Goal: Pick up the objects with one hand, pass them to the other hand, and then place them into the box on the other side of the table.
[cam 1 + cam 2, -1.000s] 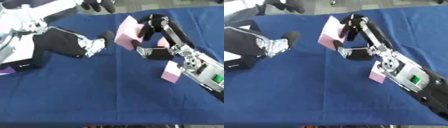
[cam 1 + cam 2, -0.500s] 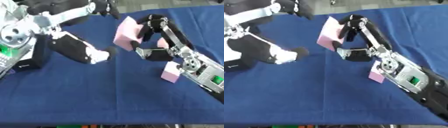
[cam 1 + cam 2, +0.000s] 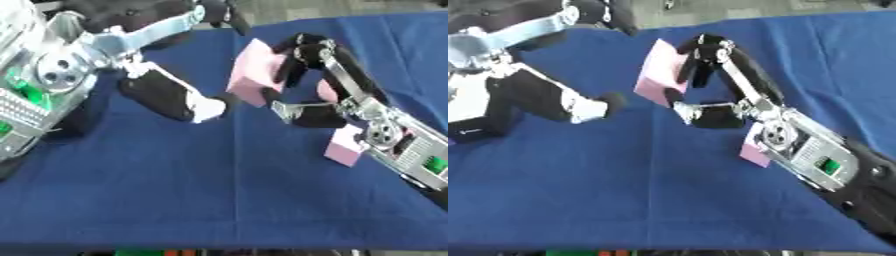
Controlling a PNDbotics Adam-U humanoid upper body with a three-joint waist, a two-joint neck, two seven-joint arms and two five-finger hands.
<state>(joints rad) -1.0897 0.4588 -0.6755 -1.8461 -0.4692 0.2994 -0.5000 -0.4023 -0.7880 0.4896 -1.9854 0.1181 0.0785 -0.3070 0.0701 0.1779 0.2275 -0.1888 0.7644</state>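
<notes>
My right hand [image 3: 297, 80] sits in the upper middle of the frame, fingers above and thumb below curled round a pink block [image 3: 255, 71], which I hold tilted above the blue table [image 3: 201, 190]. My left hand [image 3: 179, 97] reaches in from the left, its black-tipped fingers stretched toward the block, just beside it and apart from it, holding nothing. A second, smaller pink block [image 3: 344, 146] lies on the cloth at centre right, partly hidden under my right forearm. At the left edge of the right eye view lies a black box [image 3: 470, 131].
</notes>
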